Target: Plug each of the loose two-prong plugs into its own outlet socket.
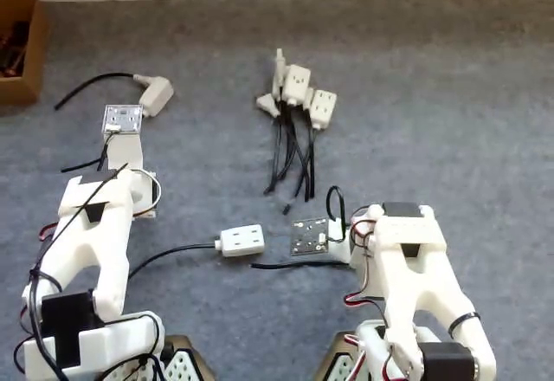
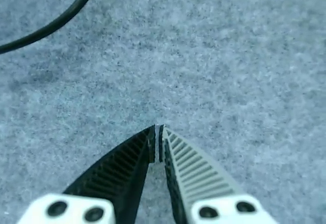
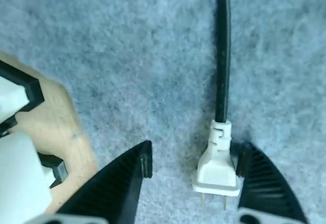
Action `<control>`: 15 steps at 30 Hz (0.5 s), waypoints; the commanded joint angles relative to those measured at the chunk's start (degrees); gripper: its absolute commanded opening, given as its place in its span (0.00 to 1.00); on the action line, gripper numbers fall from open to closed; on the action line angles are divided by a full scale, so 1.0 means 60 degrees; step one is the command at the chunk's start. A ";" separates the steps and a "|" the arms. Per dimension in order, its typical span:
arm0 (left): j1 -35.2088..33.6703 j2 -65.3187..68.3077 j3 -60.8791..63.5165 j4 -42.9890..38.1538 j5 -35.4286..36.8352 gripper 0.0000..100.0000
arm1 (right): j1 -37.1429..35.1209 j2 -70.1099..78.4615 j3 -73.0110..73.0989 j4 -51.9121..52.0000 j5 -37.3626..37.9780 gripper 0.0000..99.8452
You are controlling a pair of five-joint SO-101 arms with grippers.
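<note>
In the right wrist view a white two-prong plug (image 3: 218, 164) on a black cord (image 3: 221, 51) lies on the grey carpet between the fingers of my open right gripper (image 3: 196, 152), close to one finger (image 3: 265, 178). From above, the right gripper (image 1: 327, 244) sits just right of a white outlet socket (image 1: 242, 240). My left gripper (image 2: 158, 132) is shut on nothing, low over bare carpet. It (image 1: 121, 128) is just below another white socket (image 1: 156, 93) at the far left. A cluster of white sockets and plugs (image 1: 299, 95) lies at the back centre.
A cardboard box (image 1: 22, 48) stands at the back left edge. Black cords (image 1: 290, 160) trail from the cluster toward the table's middle. A tan wooden board (image 3: 56, 132) with a white part shows in the right wrist view. Another cord (image 2: 51, 23) crosses the carpet near my left gripper.
</note>
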 commanded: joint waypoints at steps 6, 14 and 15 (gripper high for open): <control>0.0154 -0.0286 -0.0022 -0.0147 0.0103 0.04 | -0.0476 0.0007 -0.0256 0.0066 0.0015 0.25; 0.0154 -0.0286 -0.0022 -0.0147 0.0103 0.04 | -0.0667 0.0007 -0.0315 0.0066 -0.0396 0.25; 0.0154 -0.0286 -0.0022 -0.0147 0.0103 0.04 | -0.0667 0.0007 -0.0330 0.0037 -0.0425 0.24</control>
